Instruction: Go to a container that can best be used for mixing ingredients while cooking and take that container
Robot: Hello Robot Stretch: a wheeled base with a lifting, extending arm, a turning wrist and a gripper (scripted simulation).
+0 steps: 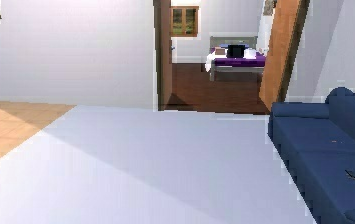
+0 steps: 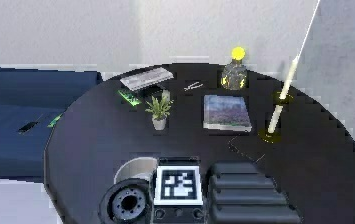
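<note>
**Table** (image 2: 85, 150): round, dark top, seen in the arm side view. It lies along the robot's reaching side, probably so the arm can get to it without turning.

**Pale round container** (image 2: 135, 169): the task's thing, as best judged. It is a low, whitish, bowl-like shape at the table's near edge, left of centre. It is partly hidden by the gripper, so its full form cannot be confirmed.

**Gripper** (image 2: 125, 203): a dark body at the near edge, right at the container.
- Whether its fingers are apart, together or set on anything cannot be told.
- Whether it holds anything cannot be told either, since the container lies on the table directly at it.

**Arm** (image 2: 243, 190): a dark ribbed bar to the right of the gripper, with a white marker square (image 2: 179, 185) between them. It sits low over the table edge, which suits a reach for a short vessel.

**Other table stock:**
- Potted plant (image 2: 160, 108), at centre.
- Book (image 2: 227, 112), lying flat to the plant's right.
- Glass bottle (image 2: 235, 70) with a yellow top, at the far side.
- Candle (image 2: 278, 108), upright at the right.
- Grey flat thing (image 2: 147, 78), far left.

All of these stand well apart from the container, so a lift looks unobstructed.

**Sofa** (image 1: 325, 140): blue, at the forward view's right.

**Doorway** (image 1: 210, 60): far, with a bed (image 1: 235, 62) beyond it.

**Stage, as judged:** the approach is done and the grasp is at hand.
</note>
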